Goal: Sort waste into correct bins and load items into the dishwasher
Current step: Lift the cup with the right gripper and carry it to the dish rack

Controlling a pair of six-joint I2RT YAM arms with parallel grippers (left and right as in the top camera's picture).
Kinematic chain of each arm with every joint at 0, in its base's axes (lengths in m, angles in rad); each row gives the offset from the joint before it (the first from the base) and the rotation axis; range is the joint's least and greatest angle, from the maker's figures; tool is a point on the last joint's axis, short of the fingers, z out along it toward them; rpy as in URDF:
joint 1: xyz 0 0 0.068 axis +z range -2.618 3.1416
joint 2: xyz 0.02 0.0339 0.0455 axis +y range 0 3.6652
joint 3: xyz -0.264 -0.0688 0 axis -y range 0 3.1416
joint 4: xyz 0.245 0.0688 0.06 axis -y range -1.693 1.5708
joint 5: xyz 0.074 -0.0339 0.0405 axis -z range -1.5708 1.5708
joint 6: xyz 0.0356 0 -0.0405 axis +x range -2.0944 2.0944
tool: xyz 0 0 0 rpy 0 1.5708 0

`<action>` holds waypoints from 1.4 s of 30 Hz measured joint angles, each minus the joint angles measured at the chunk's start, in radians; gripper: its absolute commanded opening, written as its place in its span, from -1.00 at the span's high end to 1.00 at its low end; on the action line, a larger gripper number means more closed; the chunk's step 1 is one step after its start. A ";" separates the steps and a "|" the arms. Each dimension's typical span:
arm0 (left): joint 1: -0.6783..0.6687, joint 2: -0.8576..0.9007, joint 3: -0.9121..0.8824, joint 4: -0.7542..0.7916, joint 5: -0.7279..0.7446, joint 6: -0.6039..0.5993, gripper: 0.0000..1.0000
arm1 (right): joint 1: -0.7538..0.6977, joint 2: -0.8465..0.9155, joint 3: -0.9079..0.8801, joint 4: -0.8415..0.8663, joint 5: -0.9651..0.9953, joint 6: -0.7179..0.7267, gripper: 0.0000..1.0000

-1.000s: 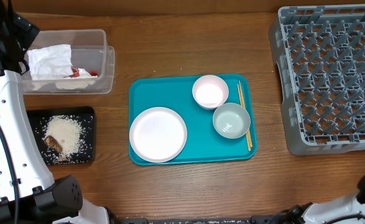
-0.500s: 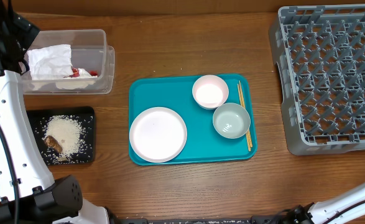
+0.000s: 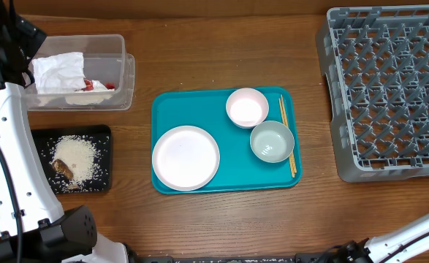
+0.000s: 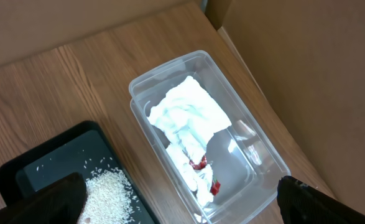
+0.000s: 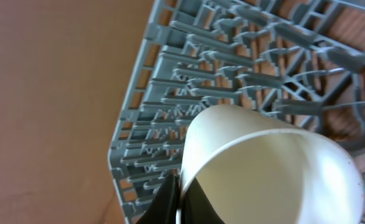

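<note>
My right arm [image 3: 422, 225] has pulled its dark wrist out of the overhead corner. My right gripper [image 5: 181, 199] pinches the glossy white cup [image 5: 263, 168] by its rim over the grey lattice rack [image 5: 170, 81]. My left gripper [image 4: 179, 182] is spread above the clear tub [image 4: 170, 65].

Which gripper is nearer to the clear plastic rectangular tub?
Left. The left gripper hangs directly above the tub; the right gripper holds a white cup near the grey dish rack, far off.

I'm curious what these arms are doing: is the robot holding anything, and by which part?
The right pincer grips a white round cup by its rim, with one finger inside and one outside. The left pincer holds nothing.
</note>
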 measured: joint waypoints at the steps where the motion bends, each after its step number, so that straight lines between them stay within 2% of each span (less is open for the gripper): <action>1: 0.000 0.000 0.000 0.000 0.000 0.000 -1.00 | -0.005 0.010 0.000 0.000 -0.001 0.001 0.92; 8: 0.000 0.000 0.000 0.000 0.000 0.000 -1.00 | -0.040 0.031 -0.060 0.057 -0.016 0.002 0.92; 15: 0.000 0.000 0.000 0.000 0.000 0.000 -1.00 | -0.039 0.031 -0.190 0.153 -0.151 0.002 0.92; 30: 0.000 0.000 0.000 0.000 0.000 0.000 -1.00 | -0.050 0.001 -0.204 0.051 -0.077 0.003 0.92; 42: 0.000 0.000 0.000 0.000 0.000 0.000 -1.00 | -0.152 -0.009 -0.204 0.008 -0.064 0.005 0.84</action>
